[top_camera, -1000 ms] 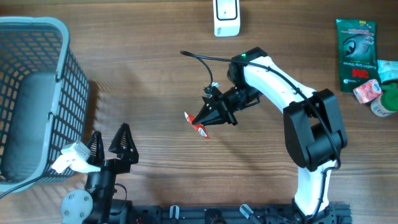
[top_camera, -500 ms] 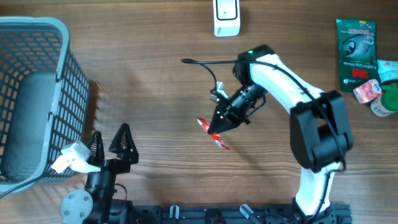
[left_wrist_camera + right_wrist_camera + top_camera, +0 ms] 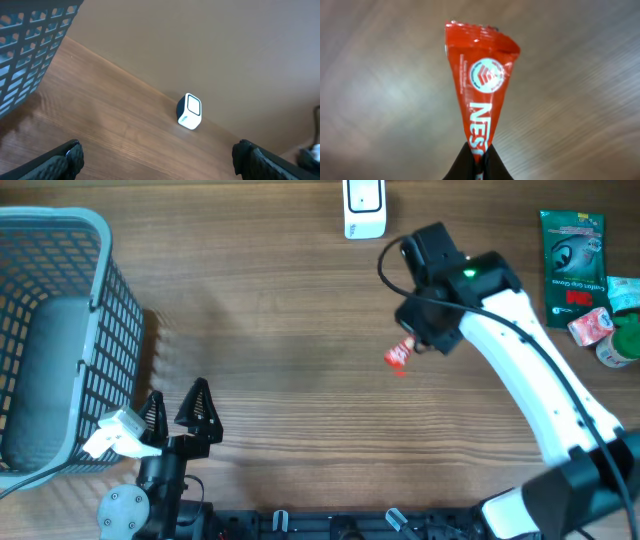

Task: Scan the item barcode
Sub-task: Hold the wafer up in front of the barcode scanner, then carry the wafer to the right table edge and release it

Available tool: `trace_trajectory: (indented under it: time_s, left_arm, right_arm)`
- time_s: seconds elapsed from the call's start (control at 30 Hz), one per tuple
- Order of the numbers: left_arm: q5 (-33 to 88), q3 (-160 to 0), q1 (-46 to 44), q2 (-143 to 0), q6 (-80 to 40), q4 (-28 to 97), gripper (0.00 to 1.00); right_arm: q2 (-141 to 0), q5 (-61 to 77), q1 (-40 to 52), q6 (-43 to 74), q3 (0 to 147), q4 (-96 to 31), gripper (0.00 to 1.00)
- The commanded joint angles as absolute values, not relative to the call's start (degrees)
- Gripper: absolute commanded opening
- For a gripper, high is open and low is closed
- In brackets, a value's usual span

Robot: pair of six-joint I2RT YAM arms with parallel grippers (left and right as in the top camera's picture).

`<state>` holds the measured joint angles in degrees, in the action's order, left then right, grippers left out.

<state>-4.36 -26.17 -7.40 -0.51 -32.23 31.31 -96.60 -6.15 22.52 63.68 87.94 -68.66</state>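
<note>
Right claw [image 3: 479, 162] is pinched shut on the bottom end of the red packet [image 3: 400, 357]. The packet has white letters and a round white mark on it. It hangs off the table [image 3: 270, 310], not touching the wood.

A second ago this claw and the packet were over the middle of the table. Half a second ago they were still there, a little lower down. Now the right arm has swung up and to the right. The packet is closer to the white scanner [image 3: 364, 207] at the far edge than it was, but the two are still apart. The packet also looks shorter from above than it did, as if it has been turned.

The left claw [image 3: 177, 398] has not moved at all. It sits at the near edge, next to the basket [image 3: 60, 225], with its two fingers spread wide and nothing between them. The basket, the scanner and the things on the right side are all where they were.

Counting: two arms and two claws. One red packet. One scanner. One blue-grey basket. One green bag [image 3: 573, 265] on the right side. Just below the bag there is one small pink pack [image 3: 590, 325] and one green round thing [image 3: 622, 345], partly cut off by the edge of the overhead view.
</note>
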Motion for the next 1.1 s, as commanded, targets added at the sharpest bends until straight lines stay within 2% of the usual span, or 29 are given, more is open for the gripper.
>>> trace_trajectory:
  time_s: [0.0, 0.13, 0.3, 0.37, 0.53, 0.77, 0.93, 1.07]
  left_arm:
    - [-3.7, -25.8, -7.7, -0.3, -31.8, 31.2, 1.0]
    - [-3.7, -25.8, -7.7, -0.3, -31.8, 31.2, 1.0]
    - [-3.7, -25.8, -7.7, -0.3, -31.8, 31.2, 1.0]
    - [-3.7, -25.9, -7.7, -0.3, -31.8, 31.2, 1.0]
    - [-3.7, -25.8, -7.7, -0.3, -31.8, 31.2, 1.0]
    - [-3.7, -25.9, -7.7, -0.3, -31.8, 31.2, 1.0]
    - [-3.7, -25.8, -7.7, -0.3, -31.8, 31.2, 1.0]
    - [-3.7, -25.8, -7.7, -0.3, -31.8, 31.2, 1.0]
  right_arm:
    - [-103.2, -8.8, 20.6, 64.2, 89.6, -58.8, 0.05]
    - [-113.6, -7.2, 17.4, 62.3, 100.6, -55.8, 0.05]
    - [-129.9, -6.9, 15.4, 60.3, 124.4, -55.9, 0.05]
    - [-137.5, -7.4, 15.2, 59.9, 134.8, -52.2, 0.05]
    - [-143.7, -9.2, 15.2, 61.2, 138.0, -36.1, 0.05]
    - [-145.5, -14.3, 15.1, 63.4, 138.0, -24.6, 0.05]
    - [-145.3, -12.5, 14.5, 59.4, 139.0, -31.0, 0.05]
    - [-144.0, -13.1, 10.1, 53.6, 144.5, -50.8, 0.05]
